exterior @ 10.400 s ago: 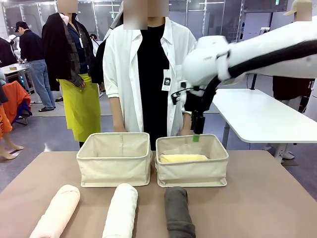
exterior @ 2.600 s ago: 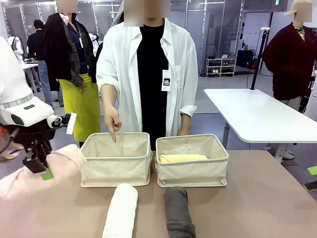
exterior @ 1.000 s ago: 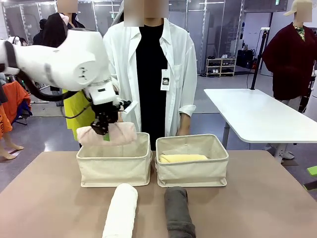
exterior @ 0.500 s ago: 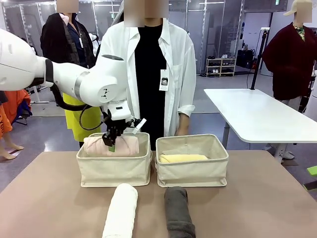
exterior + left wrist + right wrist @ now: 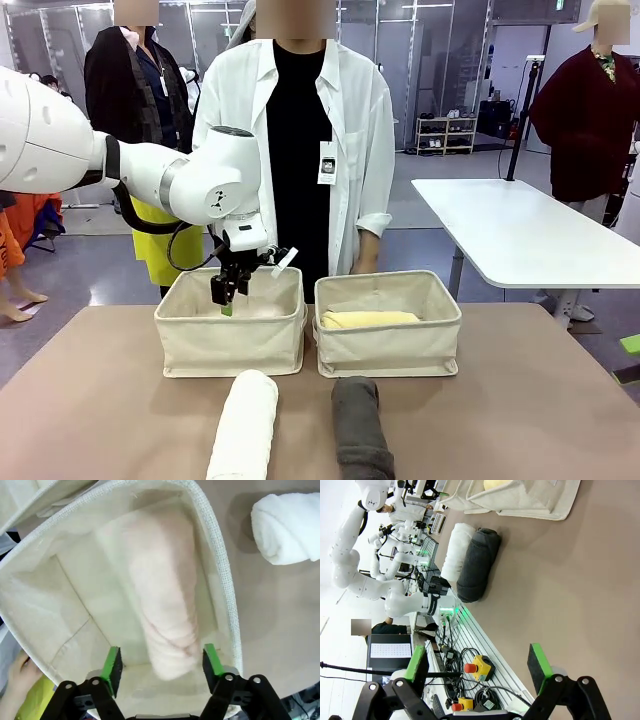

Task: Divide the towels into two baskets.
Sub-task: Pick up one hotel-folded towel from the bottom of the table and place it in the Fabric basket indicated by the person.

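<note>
Left pincer: the left gripper (image 5: 225,300) (image 5: 160,661) hangs at the mouth of the left basket, jaws apart and grasping nothing; in the left wrist view its green pads stand on each side of the pink towel's near end
Right pincer: the right gripper (image 5: 476,662) is wide apart and holds nothing, above bare table
Pink towel: the pale peach-pink rolled terry towel (image 5: 160,605) lies on the floor of the left basket, along its length
Left basket: the rectangular cream-beige canvas left basket (image 5: 230,345) (image 5: 220,580) stands upright on the brown table (image 5: 520,400), just beside its twin
Right basket: the matching cream-beige canvas right basket (image 5: 388,350) (image 5: 520,500) holds the pale yellow rolled towel (image 5: 368,319), which lies across it
White towel: the white rolled terry towel (image 5: 243,425) (image 5: 287,527) (image 5: 456,550) lies on the table in front of the left basket
Grey towel: the dark grey rolled towel (image 5: 360,425) (image 5: 477,565) lies in front of the right basket, beside the white one but apart from it
Person: a person in a white shirt (image 5: 300,150) stands behind both baskets, arms lowered
</note>
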Tool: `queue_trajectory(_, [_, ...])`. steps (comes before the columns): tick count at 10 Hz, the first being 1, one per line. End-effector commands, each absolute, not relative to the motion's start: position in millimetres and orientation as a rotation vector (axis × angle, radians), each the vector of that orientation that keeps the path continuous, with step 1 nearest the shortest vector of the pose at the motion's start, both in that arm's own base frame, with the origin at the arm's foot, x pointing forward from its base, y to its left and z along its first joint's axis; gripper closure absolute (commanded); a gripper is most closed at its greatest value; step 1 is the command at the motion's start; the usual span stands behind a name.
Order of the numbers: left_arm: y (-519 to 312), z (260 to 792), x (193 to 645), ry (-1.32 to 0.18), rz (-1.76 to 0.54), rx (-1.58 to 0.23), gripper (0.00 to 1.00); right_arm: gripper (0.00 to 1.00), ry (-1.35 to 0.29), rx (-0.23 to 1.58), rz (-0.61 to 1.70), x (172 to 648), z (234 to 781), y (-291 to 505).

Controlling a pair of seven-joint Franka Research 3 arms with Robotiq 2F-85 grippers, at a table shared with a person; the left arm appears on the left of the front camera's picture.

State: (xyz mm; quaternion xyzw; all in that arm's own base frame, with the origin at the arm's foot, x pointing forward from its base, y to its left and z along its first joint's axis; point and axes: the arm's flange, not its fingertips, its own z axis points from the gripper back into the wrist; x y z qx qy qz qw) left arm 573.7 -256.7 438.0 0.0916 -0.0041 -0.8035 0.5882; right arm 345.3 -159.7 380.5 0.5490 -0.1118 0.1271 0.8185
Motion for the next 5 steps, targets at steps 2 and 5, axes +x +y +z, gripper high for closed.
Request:
queue_trajectory(2, [-257.6, 448.6, 568.5, -0.039, -1.852, 0.233, 0.00, 0.00, -0.247, 1.162, 0.256, 342.6, 381.3, -158.1])
queue_trajectory(5, [-259.4, 447.0, 571.4, -0.027, -1.857, 0.222, 0.00, 0.00, -0.247, 1.162, 0.256, 342.6, 381.3, -158.1])
